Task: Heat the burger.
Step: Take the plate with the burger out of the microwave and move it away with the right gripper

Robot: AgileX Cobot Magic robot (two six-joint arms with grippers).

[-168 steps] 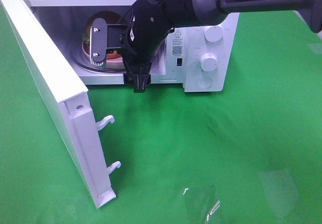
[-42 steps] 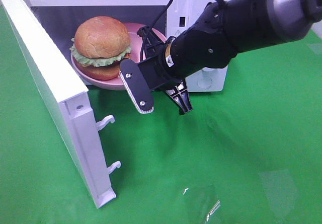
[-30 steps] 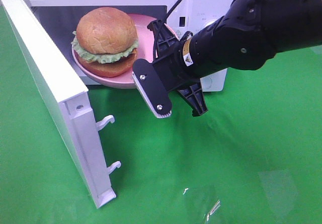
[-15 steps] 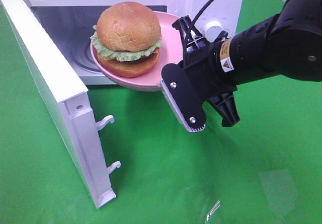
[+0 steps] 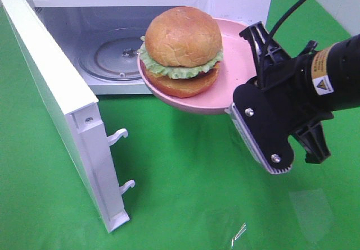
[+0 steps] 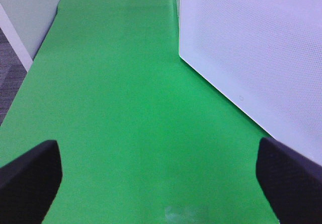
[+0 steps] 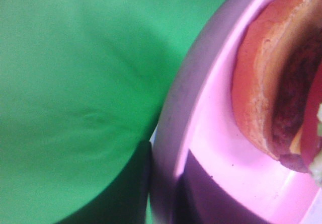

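The burger [image 5: 183,48], with a golden domed bun, green lettuce and reddish filling, sits on a pink plate [image 5: 225,95]. The plate hangs in the air in front of the open microwave [image 5: 239,0], outside its cavity. My right gripper [image 5: 241,101] is shut on the plate's right rim. The right wrist view shows the pink plate's rim [image 7: 176,108] close up, with the burger's lower bun [image 7: 261,83] on it. My left gripper [image 6: 160,183] is open over the green cloth, its dark fingertips [image 6: 30,176] far apart and holding nothing.
The microwave door [image 5: 53,87] stands swung open at the left, its latch hooks pointing to the right. The glass turntable [image 5: 109,56] inside is bare. A white perforated panel [image 6: 251,53] is close to the left gripper. Green cloth [image 5: 185,182] covers the table.
My right gripper has drawn the pink plate with the burger out of the microwave cavity, rightward and up. The turntable is now bare. The door has not moved.
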